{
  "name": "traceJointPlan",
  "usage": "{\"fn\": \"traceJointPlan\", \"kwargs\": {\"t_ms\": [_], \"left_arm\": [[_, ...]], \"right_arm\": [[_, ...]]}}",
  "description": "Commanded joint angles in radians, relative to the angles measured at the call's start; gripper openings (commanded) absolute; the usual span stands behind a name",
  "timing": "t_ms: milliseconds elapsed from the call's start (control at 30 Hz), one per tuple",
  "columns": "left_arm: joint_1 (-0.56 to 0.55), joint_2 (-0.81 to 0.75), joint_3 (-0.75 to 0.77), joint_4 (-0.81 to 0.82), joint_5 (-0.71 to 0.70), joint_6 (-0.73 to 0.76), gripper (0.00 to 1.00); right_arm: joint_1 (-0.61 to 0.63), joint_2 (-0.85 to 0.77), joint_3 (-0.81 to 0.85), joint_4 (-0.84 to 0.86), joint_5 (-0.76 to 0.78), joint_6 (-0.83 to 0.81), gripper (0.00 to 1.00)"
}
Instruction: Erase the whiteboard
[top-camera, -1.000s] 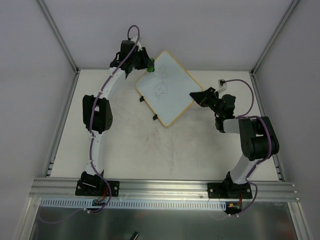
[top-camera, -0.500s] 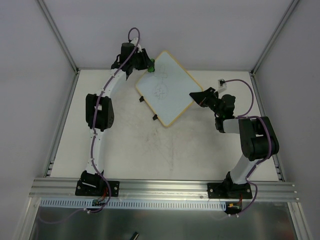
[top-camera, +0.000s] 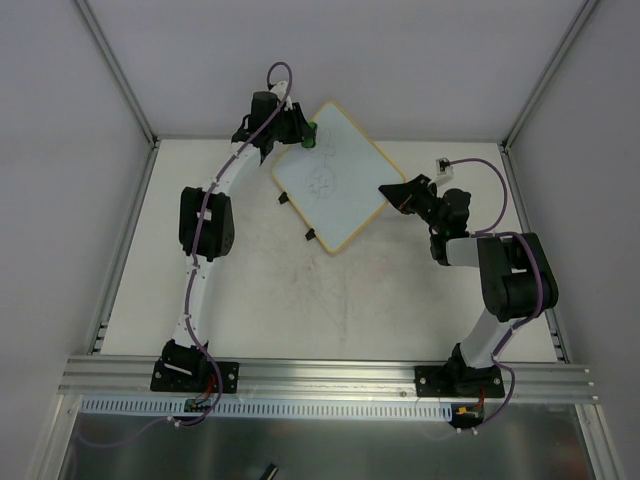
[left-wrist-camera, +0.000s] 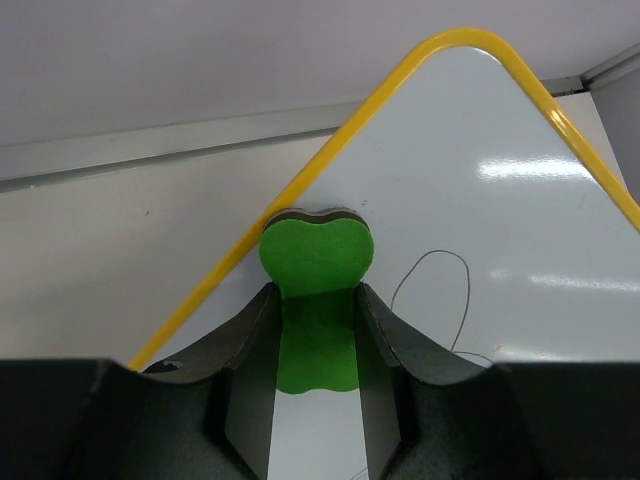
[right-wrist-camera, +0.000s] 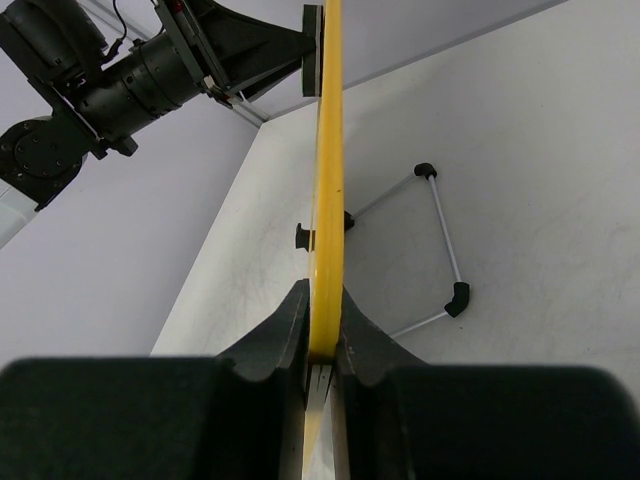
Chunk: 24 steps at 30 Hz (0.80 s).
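Note:
The whiteboard (top-camera: 335, 185) is a white square with a yellow rim, held tilted above the table, with faint dark doodles (top-camera: 322, 180) near its middle. My left gripper (top-camera: 303, 131) is shut on the green bone-shaped eraser (top-camera: 310, 133), which is pressed against the board near its upper-left edge. In the left wrist view the eraser (left-wrist-camera: 316, 262) sits between my fingers (left-wrist-camera: 250, 340) beside the yellow rim (left-wrist-camera: 230, 270), and a thin drawn loop (left-wrist-camera: 440, 290) is to its right. My right gripper (top-camera: 388, 192) is shut on the board's right edge; the rim (right-wrist-camera: 327, 150) runs edge-on between its jaws.
Two black clips (top-camera: 283, 198) stick out from the board's lower-left edge. A thin wire stand with black corner pieces (right-wrist-camera: 445, 250) lies on the table under the board. Metal frame posts (top-camera: 120, 80) and grey walls enclose the table.
My left gripper has slid the eraser a little to the right, away from the board's upper-left edge. The right gripper and the board have not moved.

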Motion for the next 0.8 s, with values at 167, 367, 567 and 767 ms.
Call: {"fn": "traceJointPlan", "kwargs": {"t_ms": [167,367,567,767], "left_arm": [[-0.053,0.022,0.054,0.064,-0.012,0.071,0.0],[-0.063,0.026,0.053,0.064,0.015,0.068,0.0],[-0.094,0.019,0.041,0.064,0.048,0.077,0.0],[-0.161,-0.008,0.01,0.064,0.046,0.132,0.0]], "right_arm": [[0.025,0.026,0.026,0.039,-0.042,-0.082,0.0],[0.026,0.032,0.031,0.039,-0.049,-0.08,0.0],[0.026,0.032,0.031,0.039,-0.052,-0.08,0.0],[0.026,0.034,0.034,0.039,-0.055,-0.082,0.0]]}}
